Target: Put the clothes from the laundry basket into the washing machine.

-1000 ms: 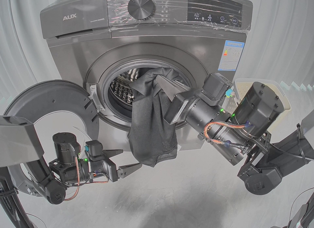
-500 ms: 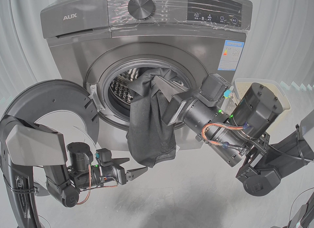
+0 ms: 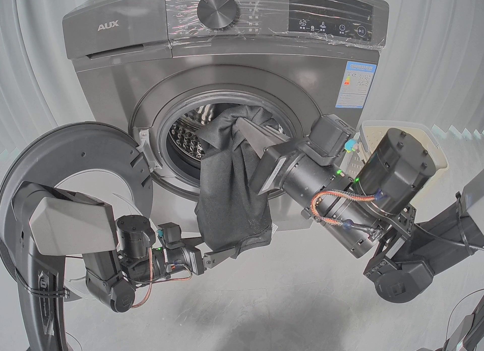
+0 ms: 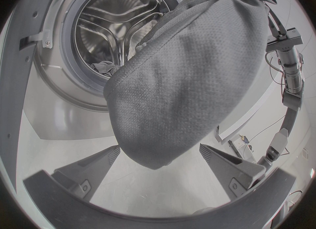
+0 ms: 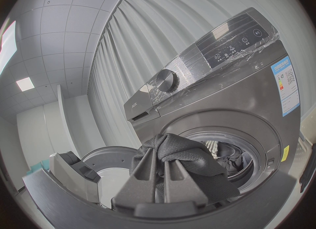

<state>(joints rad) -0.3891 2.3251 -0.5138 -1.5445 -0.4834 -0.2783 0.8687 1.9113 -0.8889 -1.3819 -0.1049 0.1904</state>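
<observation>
At drum mouth (image 3: 187, 137), I see right gripper (image 3: 242, 127) clamped on dark garment (image 3: 229, 185); left gripper (image 3: 218, 246) spread wide at hanging hem, open floor (image 3: 282, 296) below.

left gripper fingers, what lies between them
The lower end of the dark garment hangs between the left gripper's open fingers, seen in the left wrist view. The right gripper holds its upper end at the washing machine opening.
</observation>
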